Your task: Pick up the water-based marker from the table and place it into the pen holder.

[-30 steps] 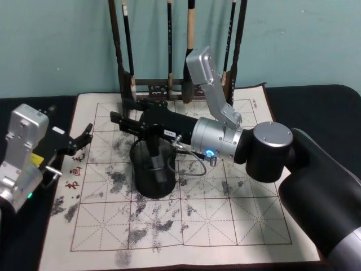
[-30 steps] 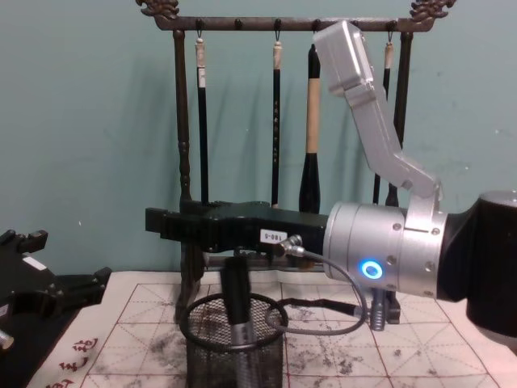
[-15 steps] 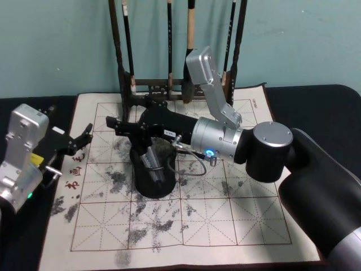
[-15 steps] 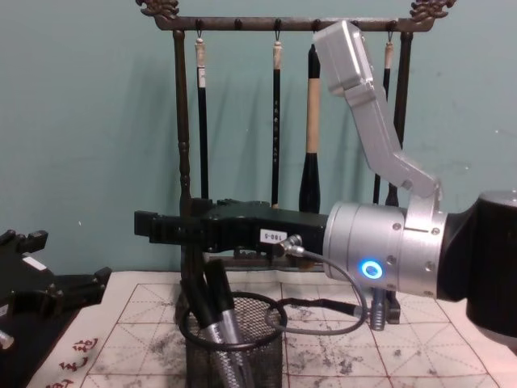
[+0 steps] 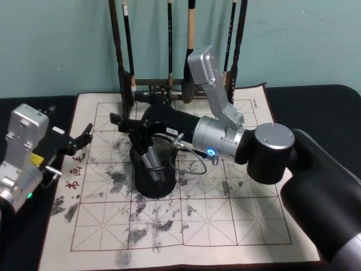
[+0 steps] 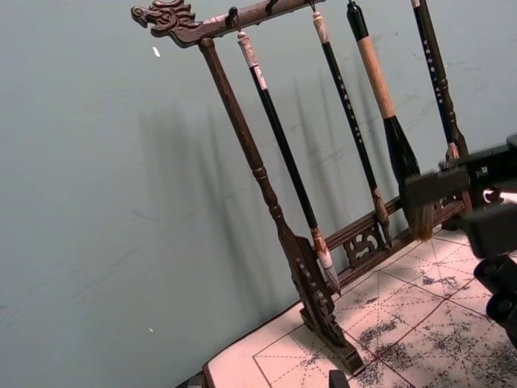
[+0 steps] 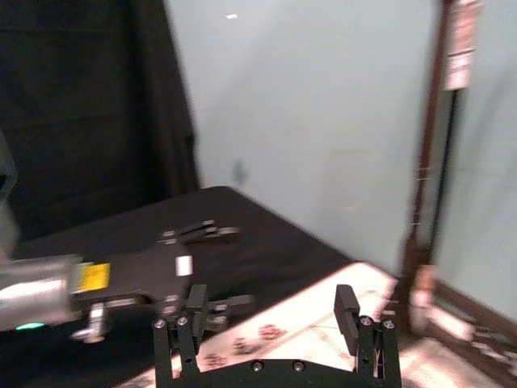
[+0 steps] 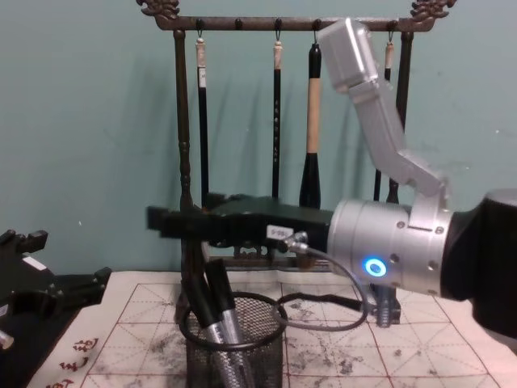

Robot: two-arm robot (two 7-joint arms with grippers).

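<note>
Marker in the holder, right jaws open above it.

Two markers lean inside the one mesh holder [image 5: 153, 183] on the mat [image 5: 225, 214] covering the bench [image 5: 316, 107]. The right gripper [image 5: 125, 122], spread and empty, hovers just above the holder's rim. Behind stands one rack [image 8: 184, 162] hung with four brushes. The left gripper [image 5: 84, 135] rests open at the mat's left edge.

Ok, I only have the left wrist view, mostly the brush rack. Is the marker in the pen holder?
Observer: Yes. The chest view shows the marker leaning inside the pen holder.
Operator: Is the right end effector open?
Observer: Yes. In the right wrist view the right end effector has its fingers apart with nothing between them.
Operator: And the left one?
Observer: The left end effector is open at the left edge of the mat, apart from the holder.
</note>
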